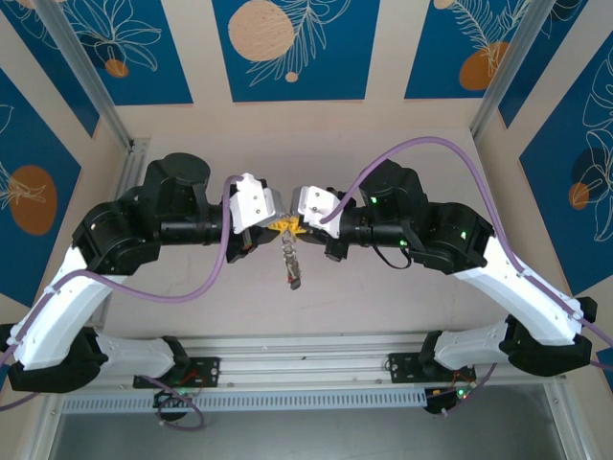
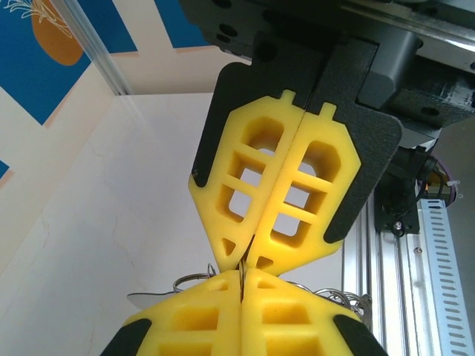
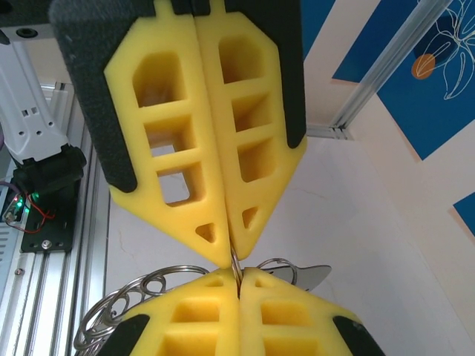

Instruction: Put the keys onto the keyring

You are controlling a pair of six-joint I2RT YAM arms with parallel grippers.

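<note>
My two grippers meet tip to tip above the middle of the table, the left gripper (image 1: 281, 226) (image 2: 243, 273) facing the right gripper (image 1: 295, 228) (image 3: 237, 274). Both are shut, and a thin grey wire of the keyring (image 3: 236, 262) stands edge-on in the seam between both pairs of yellow fingertips. A flat key blade (image 3: 315, 274) (image 2: 148, 299) on a small loop sticks out to one side. Several looped wire rings (image 3: 141, 285) (image 2: 349, 300) bunch on the other side. The keys (image 1: 292, 268) hang straight down below the grippers. Which ring each jaw pinches is hidden by the foam.
The pale table (image 1: 383, 307) lies below the hanging keys. An aluminium rail (image 1: 316, 350) runs along the near edge between the arm bases. Purple cables (image 1: 421, 149) arc over both arms. Walls with blue panels close in the back and sides.
</note>
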